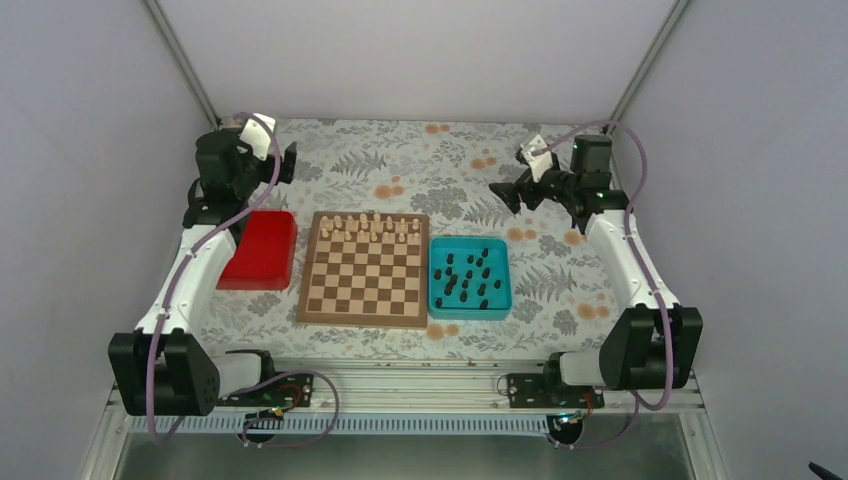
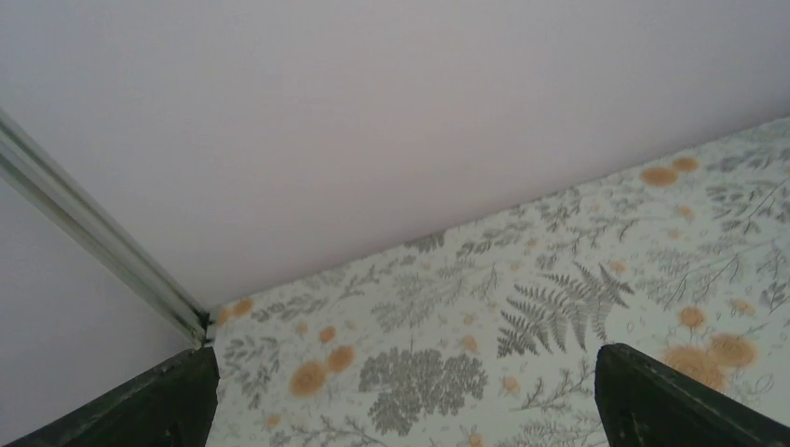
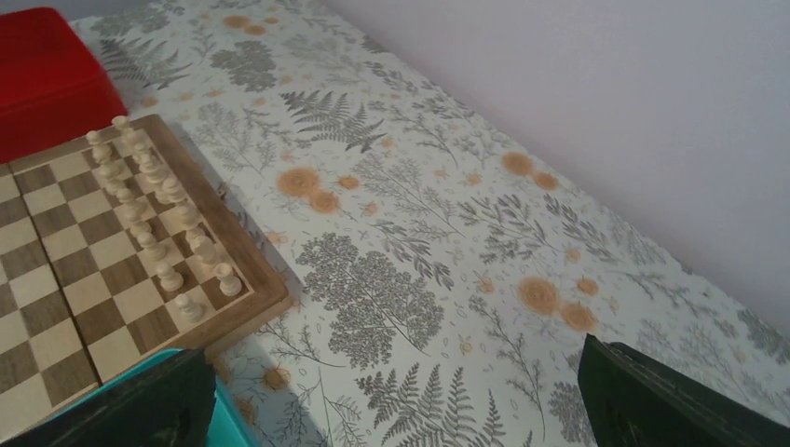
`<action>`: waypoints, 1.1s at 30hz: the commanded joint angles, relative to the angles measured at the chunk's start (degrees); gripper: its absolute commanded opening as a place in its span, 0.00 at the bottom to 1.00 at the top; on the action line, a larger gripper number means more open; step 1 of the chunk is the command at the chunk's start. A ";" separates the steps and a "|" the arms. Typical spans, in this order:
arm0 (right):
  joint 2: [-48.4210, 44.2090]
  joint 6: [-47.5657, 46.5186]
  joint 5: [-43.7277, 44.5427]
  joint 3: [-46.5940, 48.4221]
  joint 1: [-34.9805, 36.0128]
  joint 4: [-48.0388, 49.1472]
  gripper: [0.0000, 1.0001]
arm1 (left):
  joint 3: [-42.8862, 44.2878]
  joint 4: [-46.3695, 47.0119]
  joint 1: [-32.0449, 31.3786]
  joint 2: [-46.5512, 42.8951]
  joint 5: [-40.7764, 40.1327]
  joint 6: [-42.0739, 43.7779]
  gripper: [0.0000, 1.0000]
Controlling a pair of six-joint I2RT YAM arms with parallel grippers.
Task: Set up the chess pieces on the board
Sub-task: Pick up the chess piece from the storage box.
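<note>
The wooden chessboard (image 1: 366,290) lies mid-table; its far corner shows in the right wrist view (image 3: 65,279). Several dark chess pieces (image 1: 468,275) stand in the teal tray (image 1: 470,314) right of the board. Cream pieces (image 1: 370,228) fill the board's two far rows, also in the right wrist view (image 3: 154,209). My left gripper (image 1: 288,160) is open and empty, raised over the far-left table, its fingers (image 2: 168,400) wide apart. My right gripper (image 1: 506,195) is open and empty, raised over the far right, beyond the teal tray.
A red tray (image 1: 260,248) lies left of the board, also in the right wrist view (image 3: 37,74). The teal tray's corner (image 3: 224,419) shows by my right gripper's left finger. White walls close the back and sides. The tablecloth has a fern pattern.
</note>
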 commanded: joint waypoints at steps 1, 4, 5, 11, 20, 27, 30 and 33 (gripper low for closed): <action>2.07 -6.83 2.21 5.09 2.94 -8.89 1.00 | 1.77 -2.43 0.18 2.00 -1.15 1.86 1.00; 2.29 -8.77 4.55 5.77 4.66 -11.08 1.00 | 3.43 -3.63 0.19 3.54 1.04 2.33 1.00; 2.24 -9.33 5.16 5.47 5.11 -11.69 1.00 | 3.74 -3.78 0.15 3.89 1.82 2.54 1.00; 1.09 -12.48 10.39 2.62 7.90 -14.75 1.00 | 7.00 -5.31 0.22 6.65 3.84 3.05 1.00; 1.02 -11.14 17.29 -1.69 20.08 -19.50 0.85 | 7.54 -5.02 0.23 8.24 5.71 5.38 1.00; 9.21 -8.76 20.84 -1.56 25.04 -18.33 0.50 | 7.72 -4.12 0.23 9.79 3.83 6.15 1.00; 12.29 -8.66 21.79 -0.58 25.83 -17.58 0.43 | 7.34 -3.96 0.21 9.73 3.29 6.88 1.00; 14.28 -8.98 22.33 0.44 26.43 -17.06 0.43 | 7.07 -3.72 0.28 9.44 2.77 7.27 1.00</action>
